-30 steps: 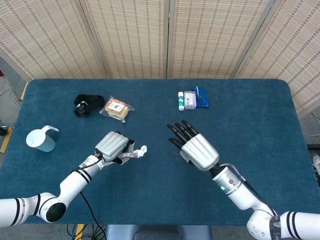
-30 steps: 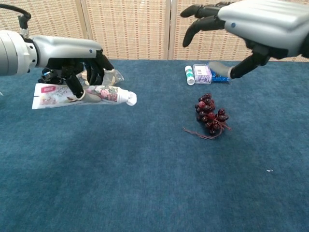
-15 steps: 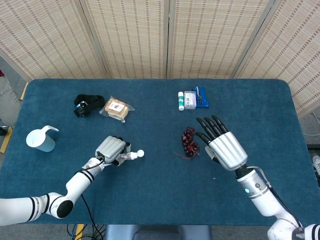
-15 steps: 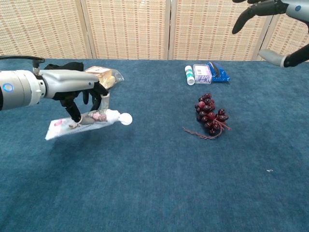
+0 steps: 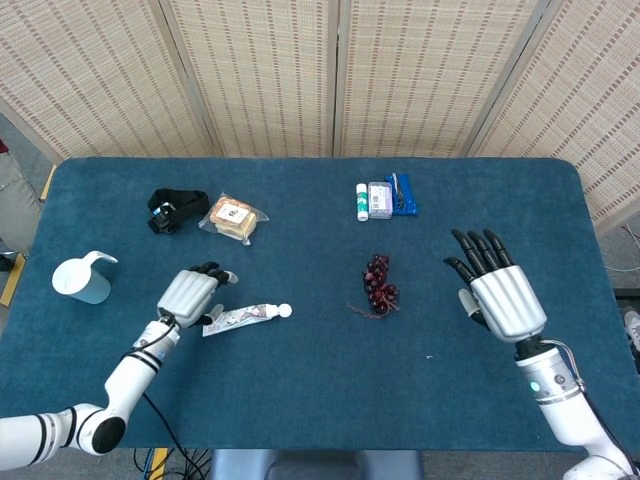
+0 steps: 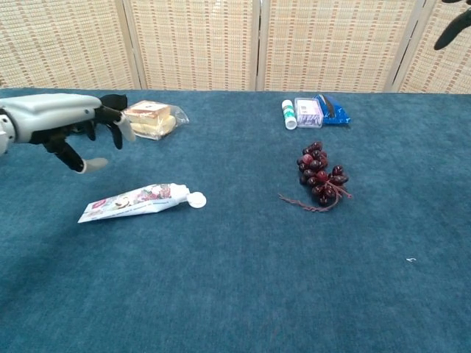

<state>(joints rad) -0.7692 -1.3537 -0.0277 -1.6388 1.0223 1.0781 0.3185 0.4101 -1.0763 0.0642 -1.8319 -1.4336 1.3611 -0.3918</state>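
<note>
Tube [image 5: 240, 317] on table, just beside L hand [image 5: 187, 295]

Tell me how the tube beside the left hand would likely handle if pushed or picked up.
The tube lies flat with a crimped tail, so it probably slides rather than rolls. Its body looks soft, likely denting under fingers. The round cap end seems stiffest.

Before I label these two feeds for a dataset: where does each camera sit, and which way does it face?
Head view: high above the near edge, looking steeply down on the blue table; both forearms show, left hand by the tube, right hand open.
Chest view: low at the near edge, facing across the table toward the wicker screens; left hand shows, and a dark tip of the right hand's fingers at top right.
Shared: tube, grapes, bagged bread, left hand.
</note>
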